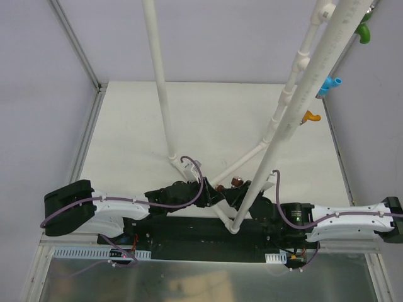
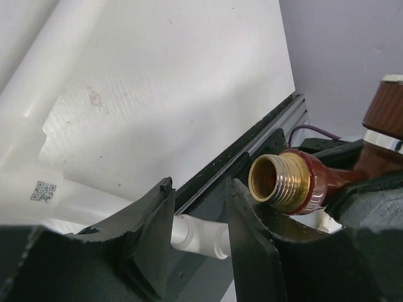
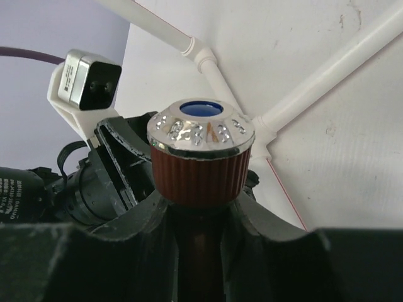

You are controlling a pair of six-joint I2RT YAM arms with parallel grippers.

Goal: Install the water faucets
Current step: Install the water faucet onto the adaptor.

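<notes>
The right gripper (image 3: 200, 204) is clamped on the neck of the brown faucet (image 3: 200, 167), just under its ribbed knob, whose silver cap has a blue centre. The left gripper (image 2: 200, 189) holds its jaws partly apart; a white pipe fitting (image 2: 195, 236) shows in the gap, and we cannot tell whether the pads bear on it. The faucet's brass threaded end lies at 3 o'clock of that gripper. Both grippers meet at the 6 o'clock edge of the table (image 1: 220, 119), beneath the white pipe frame (image 1: 160, 82). At 1 o'clock, the orange faucet (image 1: 310, 116), blue faucet (image 1: 330, 83) and green faucet (image 1: 364, 33) sit along the frame.
</notes>
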